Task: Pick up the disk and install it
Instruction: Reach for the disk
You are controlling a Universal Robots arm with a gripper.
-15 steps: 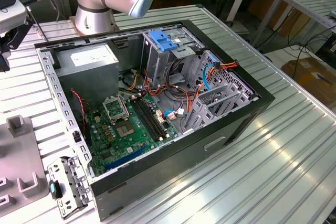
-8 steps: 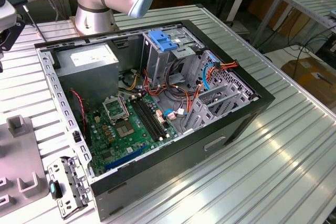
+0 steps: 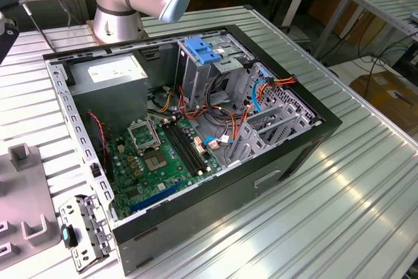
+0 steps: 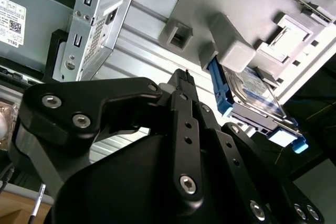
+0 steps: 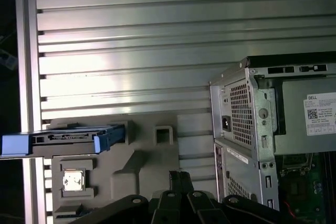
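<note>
Ribbed aluminium table (image 5: 131, 40); disk (image 5: 63, 139) on edge in grey holder (image 5: 149, 156); hand (image 5: 178, 174) clenched, empty, apart.

The ribbed surface (image 5: 131, 51) lies open between the grey holder (image 5: 142, 166) and the computer case (image 5: 236, 108). A raised block (image 4: 231, 45) of the holder stands just beside the disk (image 5: 63, 139), which sits on edge. Inside the case, cables (image 3: 215, 119) and a tall metal cage (image 3: 196, 80) crowd the room.
</note>
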